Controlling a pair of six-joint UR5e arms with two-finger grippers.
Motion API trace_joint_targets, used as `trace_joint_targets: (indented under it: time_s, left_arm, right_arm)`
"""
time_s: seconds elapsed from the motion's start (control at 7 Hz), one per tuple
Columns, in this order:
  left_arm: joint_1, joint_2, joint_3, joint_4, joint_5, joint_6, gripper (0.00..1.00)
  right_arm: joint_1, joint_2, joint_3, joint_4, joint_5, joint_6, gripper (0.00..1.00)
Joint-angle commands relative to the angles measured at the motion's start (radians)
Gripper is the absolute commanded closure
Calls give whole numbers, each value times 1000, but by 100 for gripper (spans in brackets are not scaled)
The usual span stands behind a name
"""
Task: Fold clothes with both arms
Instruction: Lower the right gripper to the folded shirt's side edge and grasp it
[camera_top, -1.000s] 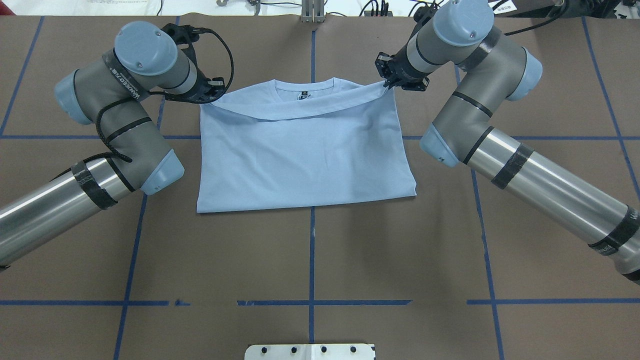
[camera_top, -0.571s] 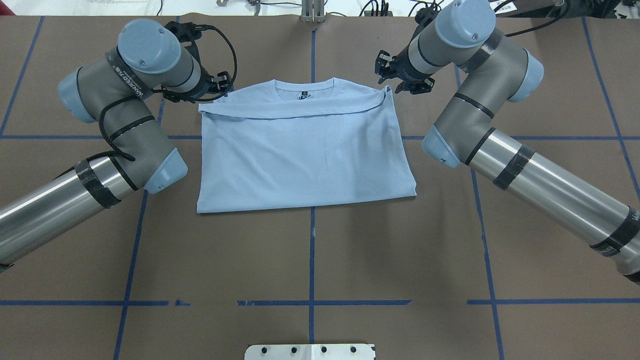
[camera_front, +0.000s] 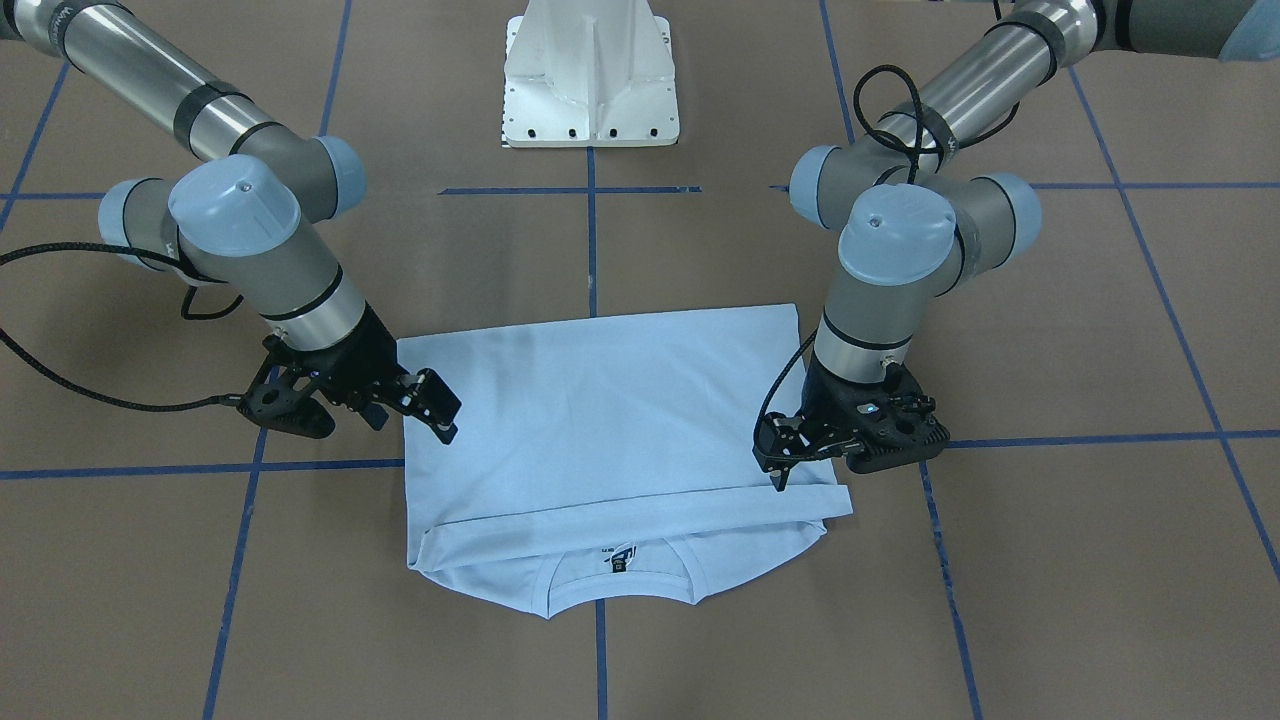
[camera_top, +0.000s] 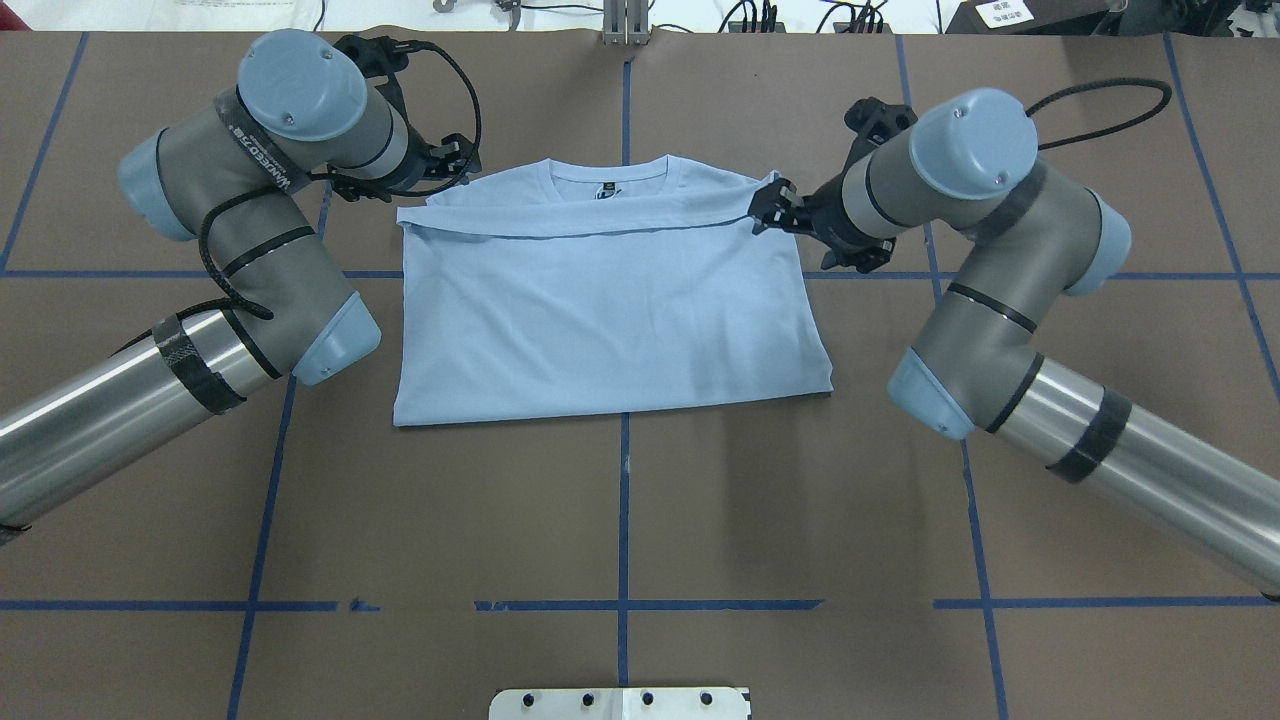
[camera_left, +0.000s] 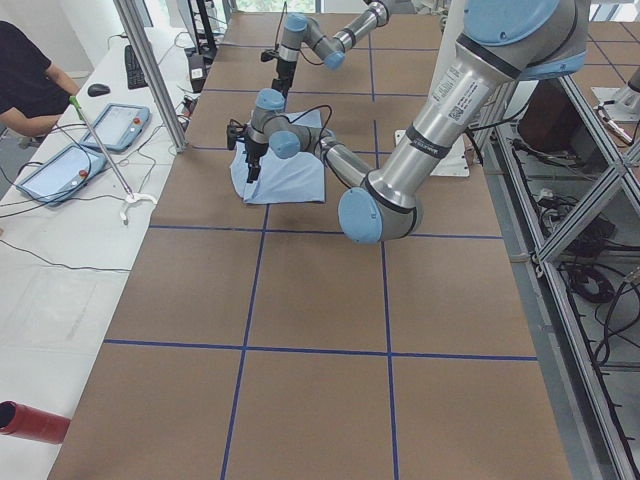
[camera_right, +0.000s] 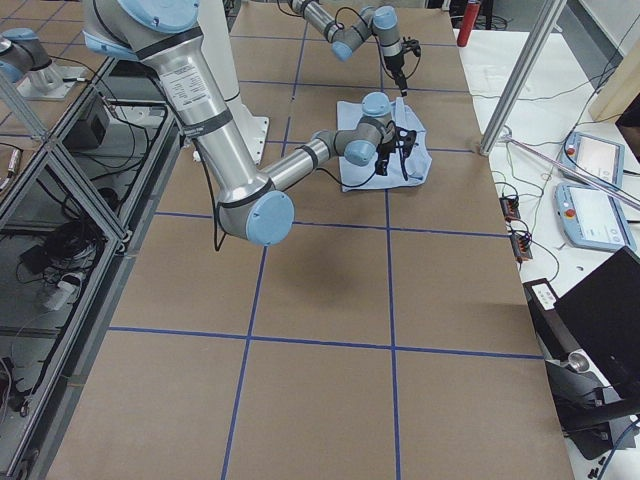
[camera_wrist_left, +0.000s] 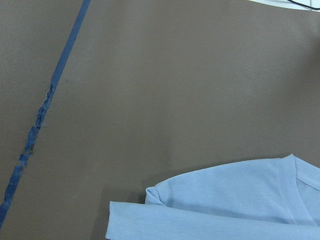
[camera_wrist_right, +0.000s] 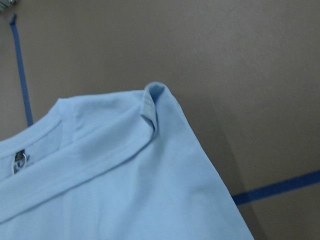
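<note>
The pale blue T-shirt (camera_top: 610, 310) lies flat on the brown table, folded in half, with its lower hem laid across the chest just below the collar and the dark neck label (camera_top: 603, 190). My left gripper (camera_top: 458, 162) hovers open just off the shirt's far-left corner, holding nothing. My right gripper (camera_top: 768, 210) stands open over the shirt's far-right corner, also empty. In the front-facing view the shirt (camera_front: 610, 410) lies between the right gripper (camera_front: 440, 408) and the left gripper (camera_front: 778, 462). Both wrist views show only cloth (camera_wrist_right: 125, 185) and table.
The white pedestal base (camera_front: 590, 80) stands at the robot's side of the table. Blue tape lines (camera_top: 624, 520) grid the brown surface. A seated person (camera_left: 30, 85) and tablets (camera_left: 115, 125) are at a white side table beyond the far edge.
Both grippers have opened and let go of the shirt's hem, which dropped flat onto the chest. The right arm swung back toward the robot; the left gripper barely moved.
</note>
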Motion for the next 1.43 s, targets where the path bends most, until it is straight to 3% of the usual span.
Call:
trace_joint_targets:
  time_s: [0.0, 1.29]
  left_arm:
    - [8, -1, -7, 0, 0, -27, 1]
    - [23, 4, -12, -20, 0, -31, 1]
  right_arm:
    - [-76, -110, 63, -1, -54, 3, 2]
    - [-132, -144, 86, -1, -59, -1, 8]
